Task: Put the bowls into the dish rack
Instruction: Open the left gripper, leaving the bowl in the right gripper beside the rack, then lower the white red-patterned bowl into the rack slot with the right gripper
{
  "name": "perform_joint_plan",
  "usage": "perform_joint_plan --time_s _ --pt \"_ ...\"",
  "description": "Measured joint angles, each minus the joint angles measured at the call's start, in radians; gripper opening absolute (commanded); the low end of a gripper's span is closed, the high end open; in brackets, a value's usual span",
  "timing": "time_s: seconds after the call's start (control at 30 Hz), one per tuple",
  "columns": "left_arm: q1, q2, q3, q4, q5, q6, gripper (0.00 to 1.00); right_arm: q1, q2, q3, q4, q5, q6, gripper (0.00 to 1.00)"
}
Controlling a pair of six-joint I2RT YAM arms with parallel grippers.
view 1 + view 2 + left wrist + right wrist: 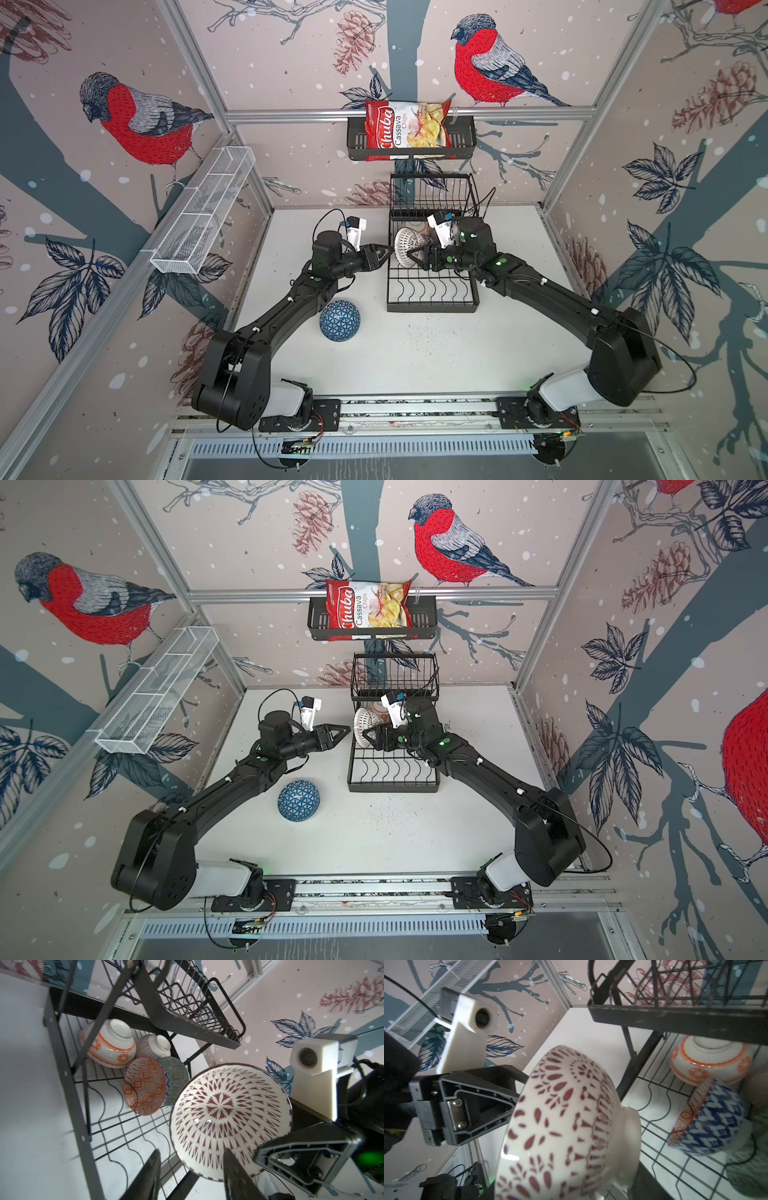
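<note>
Ceramic bowl (404, 243), maroon petal pattern, clamped in right claw (415, 257); left claw (386, 251) spread.

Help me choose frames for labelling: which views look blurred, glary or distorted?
Right wrist view: the red-patterned bowl is so near that it looks soft, with a white glare patch near its rim. Left wrist view: that bowl's inside is crisp. In both top views: sharp, evenly lit, only faint shadows.

2 arms angled inward, tips close together; left fingers (151, 1169) apart, right fingers (422, 255) clamped.
</note>
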Motion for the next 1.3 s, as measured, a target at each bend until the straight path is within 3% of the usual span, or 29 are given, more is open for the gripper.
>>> perform_joint_plan --time_s 0.33,0.67,1.3 --pt "0.0 -0.041 0.013 -0.161 -0.188 0.091 0.49 -0.002 -0.021 -0.012 -0.113 0.194 -0.038 0.4" --pt "0.0 -0.044 0.013 -0.217 -0.259 0.124 0.49 -0.032 -0.076 -0.092 -0.199 0.367 -0.04 0.4" --pt "0.0 -0.1 -0.037 -0.201 -0.31 0.141 0.49 -0.048 -0.079 -0.119 -0.336 0.465 -0.064 0.4"
